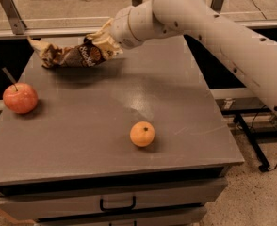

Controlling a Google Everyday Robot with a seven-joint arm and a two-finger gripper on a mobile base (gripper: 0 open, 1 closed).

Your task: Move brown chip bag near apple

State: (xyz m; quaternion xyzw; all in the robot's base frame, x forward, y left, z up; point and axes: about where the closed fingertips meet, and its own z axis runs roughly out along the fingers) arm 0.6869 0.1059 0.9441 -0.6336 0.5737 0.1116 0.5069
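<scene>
A: Item 1, end effector (102, 41)?
B: Over the far left part of the bench (105, 107), clamped on the brown chip bag (68, 54); the bag's shadow lay beneath it.
A: Item 2, apple (20, 98)?
B: At the bench's left edge, a short way in front of the bag. 1 orange (142, 133) sat front centre.

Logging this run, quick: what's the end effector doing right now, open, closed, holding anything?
The end effector is closed on the chip bag, at the far left of the table.
</scene>
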